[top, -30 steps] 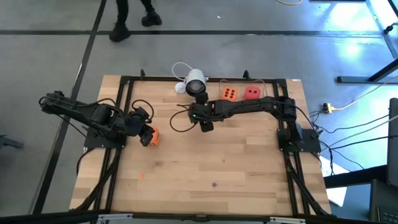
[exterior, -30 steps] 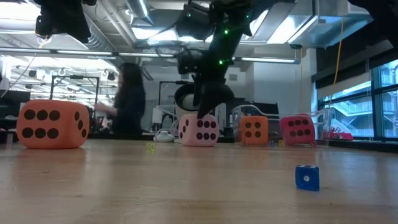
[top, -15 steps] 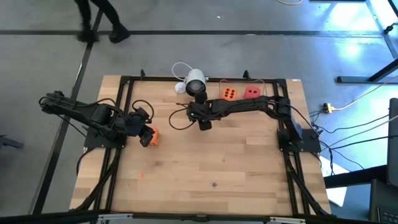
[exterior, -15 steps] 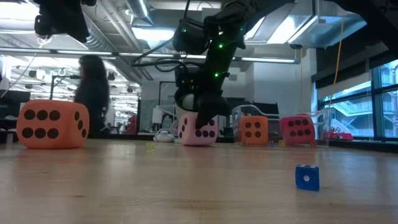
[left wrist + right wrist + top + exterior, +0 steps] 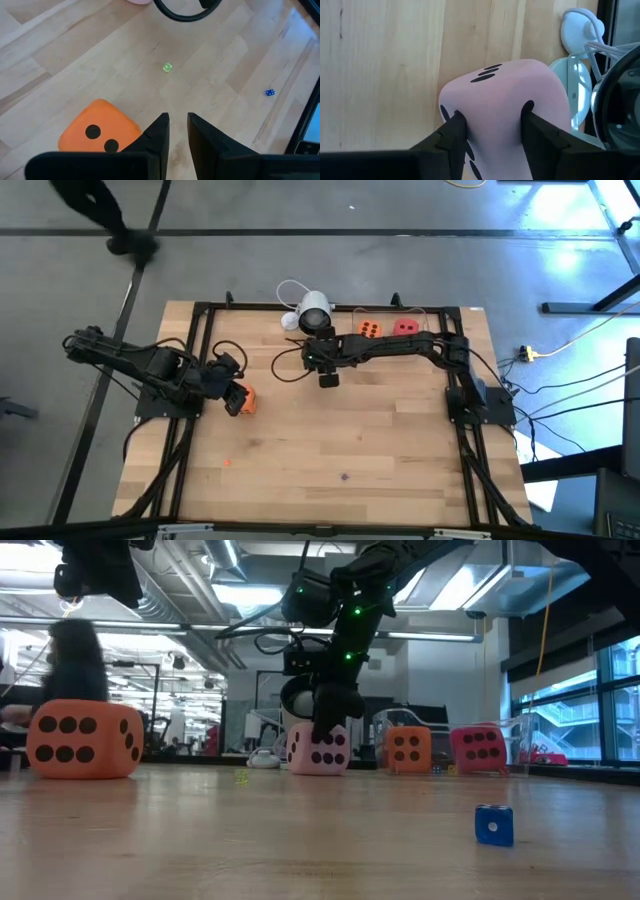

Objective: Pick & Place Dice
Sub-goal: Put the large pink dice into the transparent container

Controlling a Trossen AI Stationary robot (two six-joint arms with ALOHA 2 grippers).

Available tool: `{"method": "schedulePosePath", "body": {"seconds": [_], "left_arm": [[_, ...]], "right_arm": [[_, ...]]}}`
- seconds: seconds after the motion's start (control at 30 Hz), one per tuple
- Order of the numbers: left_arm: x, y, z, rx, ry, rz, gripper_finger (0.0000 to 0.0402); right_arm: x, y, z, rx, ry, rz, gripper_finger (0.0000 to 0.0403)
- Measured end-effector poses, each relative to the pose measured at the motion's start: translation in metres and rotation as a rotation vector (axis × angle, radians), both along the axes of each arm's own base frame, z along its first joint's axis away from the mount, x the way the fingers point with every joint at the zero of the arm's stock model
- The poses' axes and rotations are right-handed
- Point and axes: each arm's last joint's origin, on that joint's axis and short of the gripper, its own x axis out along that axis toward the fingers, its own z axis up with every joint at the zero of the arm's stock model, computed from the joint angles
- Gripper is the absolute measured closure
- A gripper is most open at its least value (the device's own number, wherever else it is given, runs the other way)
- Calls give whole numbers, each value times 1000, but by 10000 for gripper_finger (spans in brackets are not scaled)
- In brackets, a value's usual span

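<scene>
A pink die (image 5: 505,95) with dark dots stands on the wooden table (image 5: 330,450) near its far edge, also seen in the low view (image 5: 322,752). My right gripper (image 5: 492,122) (image 5: 326,728) is down over it and shut on it; from above the gripper (image 5: 329,376) hides it. A big orange die (image 5: 97,132) (image 5: 85,740) rests flat on the table at the left. My left gripper (image 5: 177,120) (image 5: 232,395) hangs above and beside it, its fingers a narrow gap apart with nothing between them. My right gripper pinches the pink die between its two fingers, one fingertip (image 5: 456,124) on one side face (image 5: 451,102) and the other on the opposite face (image 5: 547,100). The fingers slant down from above. The soft walls dent in at the fingertips. The die's underside rests on the table.
A second orange die (image 5: 368,330) and a red die (image 5: 404,329) sit at the far edge, right of a white round camera (image 5: 313,308). A tiny blue die (image 5: 494,824) and a tiny green one (image 5: 167,67) lie on the open boards.
My right gripper has sunk onto the pink die, rolled a little and drawn its fingers in against the die's sides. The die stays where it was on the table. Behind the table a person has walked toward the left.
</scene>
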Motion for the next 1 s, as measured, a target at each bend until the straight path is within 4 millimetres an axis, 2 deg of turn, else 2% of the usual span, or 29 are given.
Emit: {"method": "schedulePosePath", "body": {"seconds": [0.3, 0.63, 0.77, 1.0], "left_arm": [[0, 0, 0, -2, 0, 2, 339], [0, 0, 0, 0, 0, 0, 339], [0, 0, 0, 0, 0, 1, 339], [0, 0, 0, 0, -1, 5, 339]], "right_arm": [[1, 0, 0, 24, -35, -61, 250], [2, 22, 2, -17, -43, -89, 267], [-4, 30, 14, -5, -38, -126, 271], [-13, 35, 49, 137, -52, -200, 285]]}}
